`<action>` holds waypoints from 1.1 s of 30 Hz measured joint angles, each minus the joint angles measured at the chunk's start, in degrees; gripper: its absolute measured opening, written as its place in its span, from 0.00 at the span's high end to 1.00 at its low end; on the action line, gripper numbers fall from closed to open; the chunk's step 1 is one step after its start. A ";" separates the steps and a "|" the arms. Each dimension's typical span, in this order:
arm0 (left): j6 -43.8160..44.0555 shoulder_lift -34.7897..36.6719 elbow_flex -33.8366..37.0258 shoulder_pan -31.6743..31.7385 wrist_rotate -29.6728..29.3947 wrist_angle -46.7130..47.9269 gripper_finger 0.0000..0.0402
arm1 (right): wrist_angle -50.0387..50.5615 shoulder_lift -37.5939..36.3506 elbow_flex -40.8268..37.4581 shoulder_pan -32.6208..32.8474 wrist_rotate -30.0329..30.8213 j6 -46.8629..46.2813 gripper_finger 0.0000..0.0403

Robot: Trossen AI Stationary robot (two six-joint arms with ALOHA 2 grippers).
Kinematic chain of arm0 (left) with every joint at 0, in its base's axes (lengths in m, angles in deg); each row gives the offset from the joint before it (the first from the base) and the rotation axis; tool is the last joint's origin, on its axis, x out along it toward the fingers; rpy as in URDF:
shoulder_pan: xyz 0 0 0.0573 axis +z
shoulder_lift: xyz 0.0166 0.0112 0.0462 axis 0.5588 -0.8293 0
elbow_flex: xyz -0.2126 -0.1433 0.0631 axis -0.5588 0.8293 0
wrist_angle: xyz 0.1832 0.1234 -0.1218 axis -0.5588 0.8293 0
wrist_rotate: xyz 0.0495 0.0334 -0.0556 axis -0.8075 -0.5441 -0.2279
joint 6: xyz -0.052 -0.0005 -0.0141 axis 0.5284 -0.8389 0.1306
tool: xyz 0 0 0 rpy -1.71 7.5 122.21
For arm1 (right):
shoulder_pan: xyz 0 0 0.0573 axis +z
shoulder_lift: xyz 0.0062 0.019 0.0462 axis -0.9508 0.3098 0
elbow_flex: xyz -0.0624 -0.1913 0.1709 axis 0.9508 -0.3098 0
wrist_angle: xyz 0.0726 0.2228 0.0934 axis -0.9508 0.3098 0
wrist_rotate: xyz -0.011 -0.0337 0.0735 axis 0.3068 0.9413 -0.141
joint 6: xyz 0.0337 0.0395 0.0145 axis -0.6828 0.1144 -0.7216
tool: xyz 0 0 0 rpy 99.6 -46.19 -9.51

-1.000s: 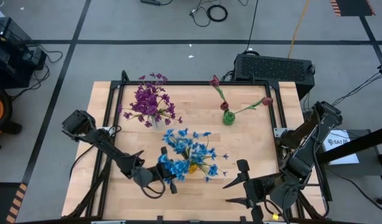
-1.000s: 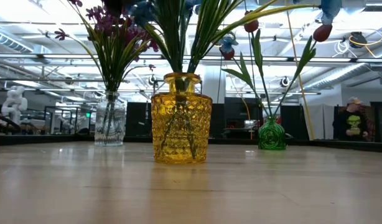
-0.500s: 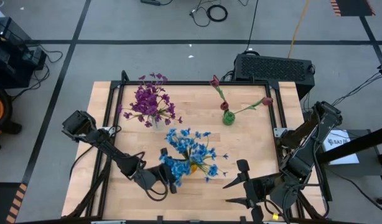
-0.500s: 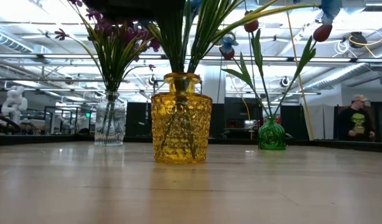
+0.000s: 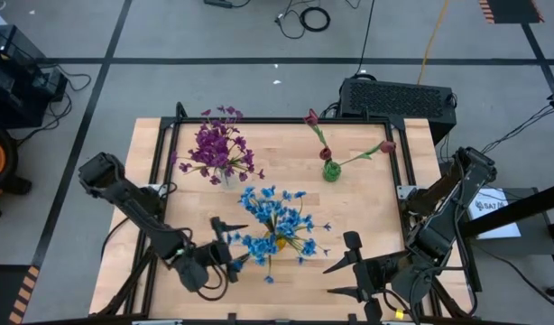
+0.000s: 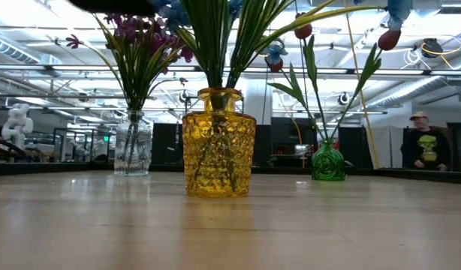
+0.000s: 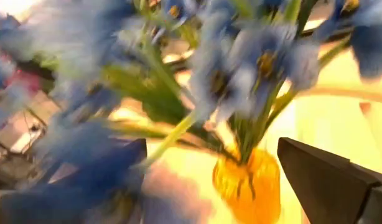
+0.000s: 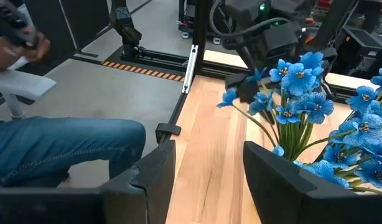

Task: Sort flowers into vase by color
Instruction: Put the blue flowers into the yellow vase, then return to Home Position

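Note:
Blue flowers (image 5: 277, 226) stand with their stems in a yellow vase (image 6: 219, 142) near the table's middle front. Purple flowers (image 5: 218, 149) fill a clear vase (image 6: 133, 142) at the far left. Three dark red tulips (image 5: 313, 119) lean out of a green vase (image 5: 331, 170) at the far right. My left gripper (image 5: 226, 246) stands open just left of the blue bunch (image 7: 241, 68), its fingers clear of the yellow vase (image 7: 247, 186). My right gripper (image 5: 349, 266) waits open at the front right, raised, with nothing between its fingers (image 8: 284, 180).
A black frame (image 5: 169, 144) runs around the wooden table top. In the right wrist view a seated person's leg (image 8: 60, 149) shows beyond the table's left edge. Another person (image 6: 424, 146) stands far behind. Bare wood lies in front of the vases (image 6: 230, 232).
My left gripper has opened and let go of a blue sprig at the bunch's left side, then drawn back toward the table's left edge while rolling a little. The sprig stays standing among the other blue flowers in the yellow vase.

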 joint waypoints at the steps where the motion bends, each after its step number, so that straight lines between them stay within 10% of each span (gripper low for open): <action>1: 3.31 1.04 -0.02 -0.63 -0.39 4.08 0.09 | 0.00 0.01 -0.02 -0.02 0.00 -0.03 0.55; 13: 29.98 14.13 -0.11 -9.85 -0.28 38.36 0.25 | 3.36 1.12 -0.06 -1.59 2.74 0.48 0.57; 25: 10.37 30.57 -2.10 -12.17 4.90 39.90 0.95 | 12.79 -7.26 -0.06 -1.40 1.40 5.28 0.96; 33: 1.48 37.36 -0.60 -7.42 9.06 38.81 0.99 | 16.96 -16.56 -5.04 -1.27 1.25 3.91 0.99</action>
